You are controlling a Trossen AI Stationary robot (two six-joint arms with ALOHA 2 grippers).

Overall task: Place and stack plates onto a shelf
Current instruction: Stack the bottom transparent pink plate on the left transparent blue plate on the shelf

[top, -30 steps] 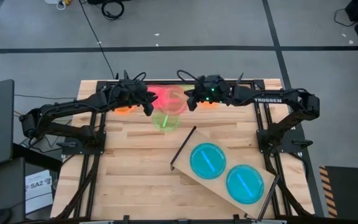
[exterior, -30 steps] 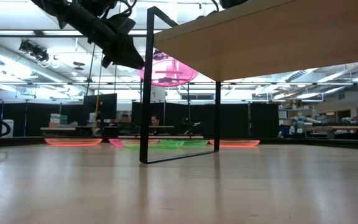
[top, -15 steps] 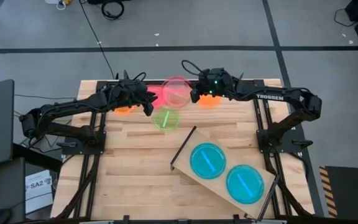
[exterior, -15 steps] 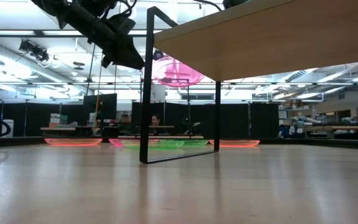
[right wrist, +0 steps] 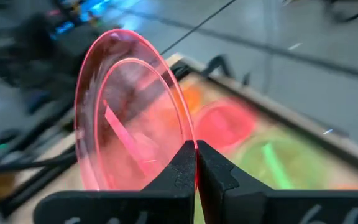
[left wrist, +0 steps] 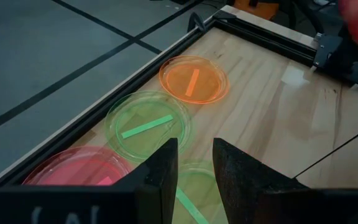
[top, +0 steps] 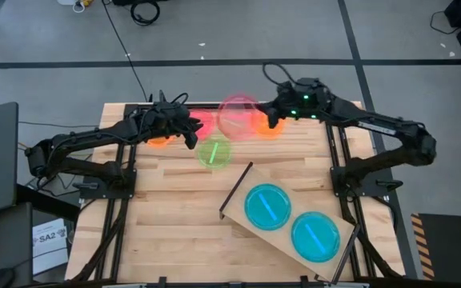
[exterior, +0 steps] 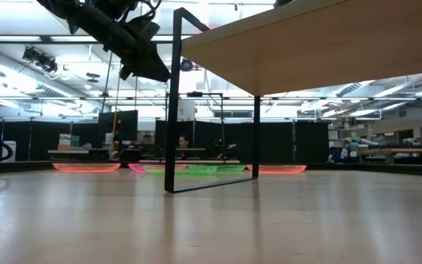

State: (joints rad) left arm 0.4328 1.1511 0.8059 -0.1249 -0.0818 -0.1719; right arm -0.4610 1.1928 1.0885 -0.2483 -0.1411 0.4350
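Note:
My right gripper (top: 269, 122) is shut on a pink plate (top: 237, 118) and holds it above the table's far edge. My left gripper (top: 190, 136) hangs open over the far left of the table with nothing between its fingers (left wrist: 194, 168). Under it lies a green plate (top: 214, 152). Along the far edge an orange plate (left wrist: 193, 79), a second green plate (left wrist: 148, 124) and a second pink plate (left wrist: 82, 171) lie flat. The shelf (top: 298, 200) stands near right on black legs and carries two blue plates (top: 266, 206) (top: 316, 236). My right gripper pinches the pink plate's rim (right wrist: 188, 149) between its two fingers, which come from the table's right side, sloping slightly down. The plate is lifted clear of the table and reaches out beyond the fingertips, tilted.
Another orange plate (top: 160, 140) lies partly under my left arm. In the low view the shelf board (exterior: 306, 51) and its black leg (exterior: 173, 103) fill the upper right. Bare tabletop (top: 166, 224) lies at the near left.
My right gripper has risen and gone toward the table's right edge, rolling a little, with the pink plate still in its fingers. The plate has gone up out of sight behind the shelf board in the low view.

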